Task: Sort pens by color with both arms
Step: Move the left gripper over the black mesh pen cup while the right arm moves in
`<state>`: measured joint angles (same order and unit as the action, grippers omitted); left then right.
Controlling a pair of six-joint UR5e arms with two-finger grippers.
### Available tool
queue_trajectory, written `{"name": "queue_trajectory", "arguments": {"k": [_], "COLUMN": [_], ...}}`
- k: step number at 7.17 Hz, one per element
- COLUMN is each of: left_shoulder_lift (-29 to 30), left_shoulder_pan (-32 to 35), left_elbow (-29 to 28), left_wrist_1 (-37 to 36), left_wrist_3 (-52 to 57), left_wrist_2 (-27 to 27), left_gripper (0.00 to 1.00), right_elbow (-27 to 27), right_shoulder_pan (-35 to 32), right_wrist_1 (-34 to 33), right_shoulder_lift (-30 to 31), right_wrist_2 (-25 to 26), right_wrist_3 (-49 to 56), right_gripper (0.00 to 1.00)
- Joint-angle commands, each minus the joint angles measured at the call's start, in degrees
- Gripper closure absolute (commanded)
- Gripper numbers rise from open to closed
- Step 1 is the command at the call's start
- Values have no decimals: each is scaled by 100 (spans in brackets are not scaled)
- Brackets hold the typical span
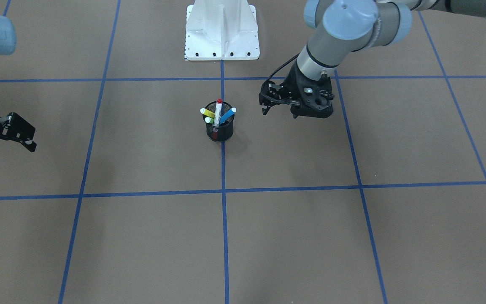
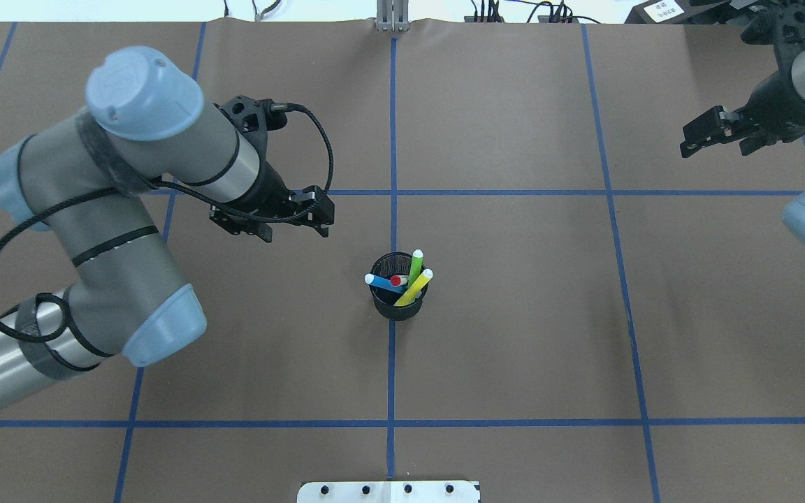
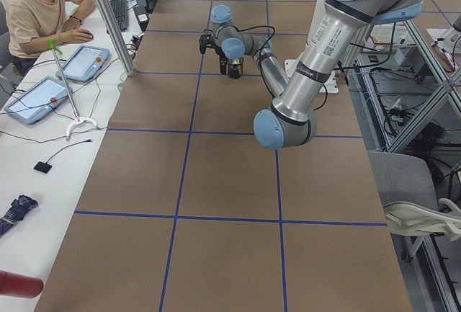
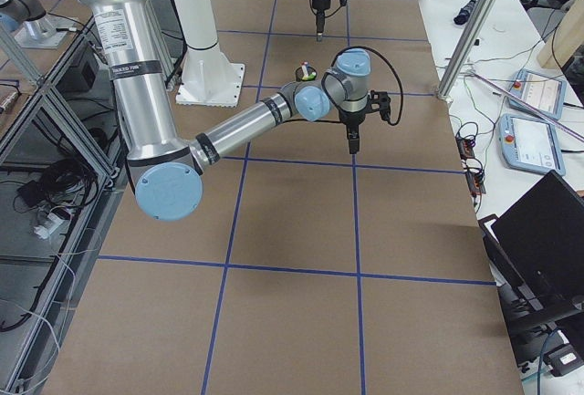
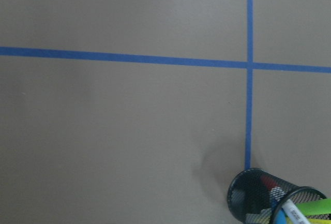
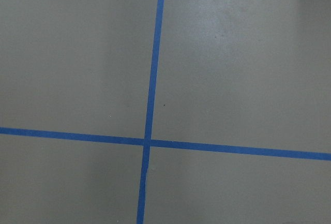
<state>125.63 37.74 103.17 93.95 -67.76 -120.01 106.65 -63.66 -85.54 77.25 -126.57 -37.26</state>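
4 pens, all leaning in 1 black mesh cup [image 2: 394, 307] at the centre of the table [image 2: 528, 328], on the middle blue tape line:
- 1 blue pen [image 2: 381, 281]
- 1 green pen [image 2: 415, 266]
- 1 yellow pen [image 2: 413, 288]
- 1 white pen with red cap [image 2: 397, 281]

2 grippers, both empty.
- Left gripper [image 2: 295, 234] hovers near the cup on the robot's left side of it, fingers spread wide, gripping nothing.
- Right gripper [image 2: 713, 148] is well apart from the cup, out at the table's right side, fingers also spread wide.

Left wrist view has the cup in its lower right corner. Right wrist view has only 1 tape crossing [image 6: 146, 142].

1 white pedestal base [image 1: 222, 33] on the robot's side of the cup. 1 person [image 3: 39, 9] sits at the side desk.
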Motion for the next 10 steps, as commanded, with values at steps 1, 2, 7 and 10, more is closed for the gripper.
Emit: {"name": "queue_trajectory", "arguments": {"k": [1,2,7,10], "left_shoulder_lift": [601,621,630,848], "left_shoulder_pan": [-354,-424,-619,-619], "left_elbow": [-514,-534,-587,-972], "left_wrist_1": [-87,-52,-34,221], "left_wrist_3": [-18,-18,35,53], "left_wrist_2": [171,162,153,127], "left_gripper": [21,26,43,43], "right_elbow": [-4,-13,-39,-57], "right_shoulder_pan": [21,29,56,73], "right_wrist_1": [2,2,11,11], "right_shoulder_lift": [10,18,45,62], "right_wrist_2": [10,10,89,89], "right_wrist_3": [0,0,0,0], "right_gripper": [0,0,0,0]}}
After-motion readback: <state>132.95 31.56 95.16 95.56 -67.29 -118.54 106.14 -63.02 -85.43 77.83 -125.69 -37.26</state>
